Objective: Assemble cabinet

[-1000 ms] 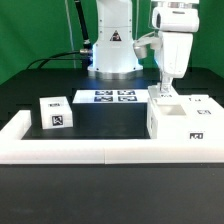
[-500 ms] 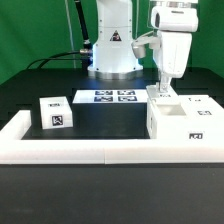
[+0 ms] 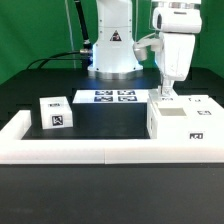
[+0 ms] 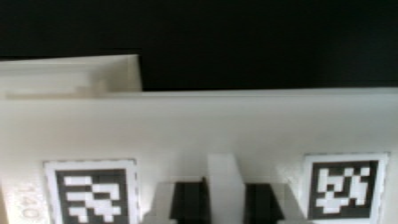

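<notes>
The white cabinet box body (image 3: 178, 122) stands at the exterior view's right, against the border wall. My gripper (image 3: 161, 97) hangs over its far left edge and is shut on a thin upright white cabinet panel (image 3: 158, 101). A smaller white cube-like cabinet part (image 3: 55, 112) with a tag stands at the exterior view's left. In the wrist view the gripper (image 4: 222, 200) clamps a narrow white strip (image 4: 222, 175), with a tag (image 4: 89, 192) on one side and another tag (image 4: 347, 185) on the other, below a broad white surface (image 4: 214, 120). The fingertips are in view near the bottom of the frame.
The marker board (image 3: 113, 97) lies flat in front of the robot base (image 3: 112, 50). A long low white border wall (image 3: 70, 147) runs along the front and up both sides. Another white part (image 3: 200, 101) lies behind the box body.
The gripper has shifted slightly level over the box body with the thin panel in it. The cube part and the box body have not moved.
</notes>
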`<state>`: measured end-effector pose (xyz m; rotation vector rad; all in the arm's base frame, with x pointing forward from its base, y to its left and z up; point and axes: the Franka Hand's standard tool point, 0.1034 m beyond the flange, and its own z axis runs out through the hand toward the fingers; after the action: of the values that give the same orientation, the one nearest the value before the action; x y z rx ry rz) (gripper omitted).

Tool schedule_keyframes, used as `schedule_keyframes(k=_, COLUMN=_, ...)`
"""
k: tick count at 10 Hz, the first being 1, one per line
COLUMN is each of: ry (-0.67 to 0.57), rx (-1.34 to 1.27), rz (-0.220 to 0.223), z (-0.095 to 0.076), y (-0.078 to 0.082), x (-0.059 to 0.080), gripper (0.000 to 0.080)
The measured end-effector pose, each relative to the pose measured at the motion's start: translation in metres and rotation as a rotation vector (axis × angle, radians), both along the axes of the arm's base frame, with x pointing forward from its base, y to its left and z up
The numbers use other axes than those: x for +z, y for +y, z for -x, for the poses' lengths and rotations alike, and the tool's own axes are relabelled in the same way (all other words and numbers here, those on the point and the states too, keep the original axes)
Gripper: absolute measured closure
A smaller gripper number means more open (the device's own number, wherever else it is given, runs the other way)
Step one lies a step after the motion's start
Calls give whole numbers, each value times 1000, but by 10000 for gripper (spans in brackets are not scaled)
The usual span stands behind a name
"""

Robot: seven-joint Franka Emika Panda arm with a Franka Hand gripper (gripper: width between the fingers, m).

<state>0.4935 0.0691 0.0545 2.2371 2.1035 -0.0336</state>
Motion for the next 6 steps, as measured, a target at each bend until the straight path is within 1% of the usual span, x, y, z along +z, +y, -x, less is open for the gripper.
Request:
schedule_keyframes(k=2, ry=6, rx=54, rz=9, z=-13, y=-3, x=1, gripper=729)
schedule_keyframes(k=3, ry=7, rx=80, rz=10, z=-16, y=-6, x=1, gripper=729)
schedule_keyframes(k=6, ry=6, rx=69, rz=9, z=-15, y=-5, x=1, gripper=729)
